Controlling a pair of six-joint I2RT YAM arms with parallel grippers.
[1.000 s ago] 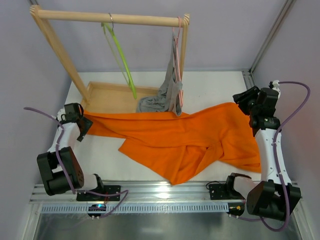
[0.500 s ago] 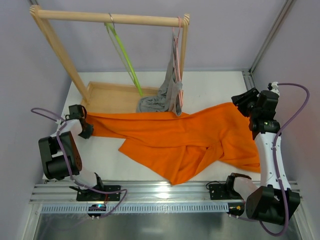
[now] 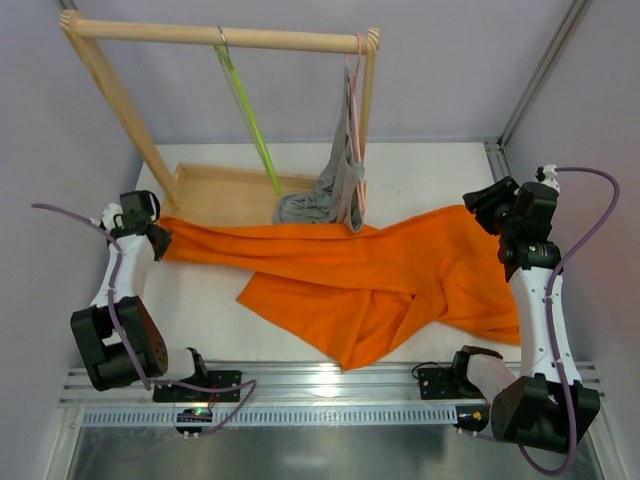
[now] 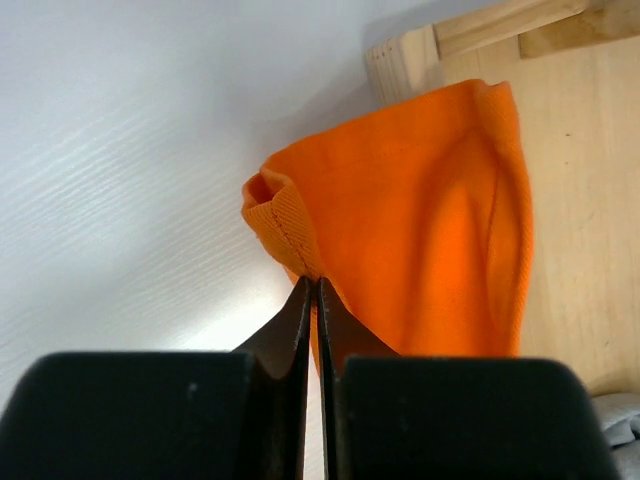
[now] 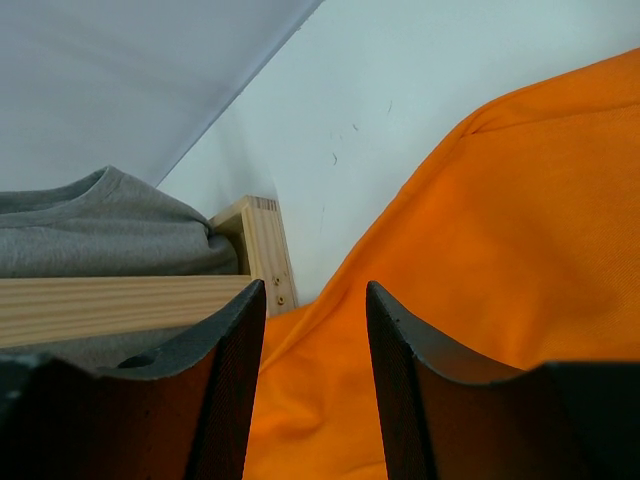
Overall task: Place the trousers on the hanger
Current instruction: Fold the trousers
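The orange trousers [image 3: 380, 275] lie spread across the table from the left edge to the right. My left gripper [image 3: 154, 238] is at their left end, shut on the hem of one leg. In the left wrist view the fingertips [image 4: 311, 286] pinch the ribbed hem of the trousers [image 4: 420, 220], which bunch up beyond them. The lime-green hanger [image 3: 250, 120] hangs bare from the wooden rail by its metal hook. My right gripper [image 3: 487, 207] hovers over the trousers' right end. It [image 5: 315, 300] stands open above the orange cloth [image 5: 500, 250] with nothing between its fingers.
A wooden rack [image 3: 220, 36] with a flat wooden base [image 3: 225, 192] stands at the back. A grey garment [image 3: 335, 190] hangs on a pink hanger [image 3: 352, 70] at the rail's right end and droops onto the base. The garment [image 5: 90, 225] and base [image 5: 262, 245] also show in the right wrist view.
My left gripper has shut on the trouser hem and drawn it slightly left and back. The green hanger swings a little. The right arm has barely moved.
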